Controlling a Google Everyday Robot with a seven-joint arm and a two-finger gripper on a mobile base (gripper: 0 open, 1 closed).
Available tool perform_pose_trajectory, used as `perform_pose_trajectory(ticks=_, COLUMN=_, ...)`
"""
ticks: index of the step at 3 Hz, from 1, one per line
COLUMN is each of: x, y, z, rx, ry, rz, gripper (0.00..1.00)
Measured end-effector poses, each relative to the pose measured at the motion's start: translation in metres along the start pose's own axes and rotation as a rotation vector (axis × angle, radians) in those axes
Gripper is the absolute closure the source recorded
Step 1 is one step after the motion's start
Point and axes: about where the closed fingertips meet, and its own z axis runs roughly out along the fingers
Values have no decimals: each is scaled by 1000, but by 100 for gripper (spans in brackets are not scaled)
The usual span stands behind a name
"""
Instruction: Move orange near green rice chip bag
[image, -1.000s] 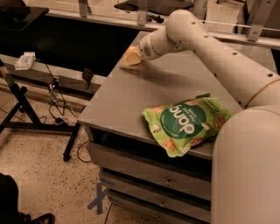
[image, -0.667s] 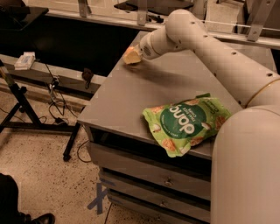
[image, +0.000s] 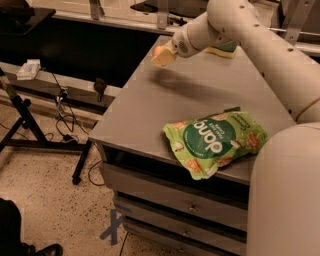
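The orange is held in my gripper, just above the far left corner of the grey table. The pale fingers are shut around the fruit, and only its top left part shows. The green rice chip bag lies flat at the table's near right edge, with its dark green circle and white lettering facing up. The gripper with the orange is well apart from the bag, up and to the left of it. My arm reaches in from the right, over the back of the table.
A green-and-yellow sponge lies at the back of the table, partly behind my arm. The table has drawers below. A black stand, cables and a low shelf with a white box are to the left.
My gripper with the orange has risen off the table's far left corner and moved slightly right. The bag has not moved.
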Motion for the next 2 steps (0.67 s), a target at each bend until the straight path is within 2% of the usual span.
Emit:
perform_pose_trajectory(ticks=1, x=23, y=13, z=-38, rx=-37, ry=111, rz=-4, gripper=100)
perform_pose_trajectory(ticks=2, x=49, y=40, z=-66, rx=-73, ry=259, rz=-3, gripper=100)
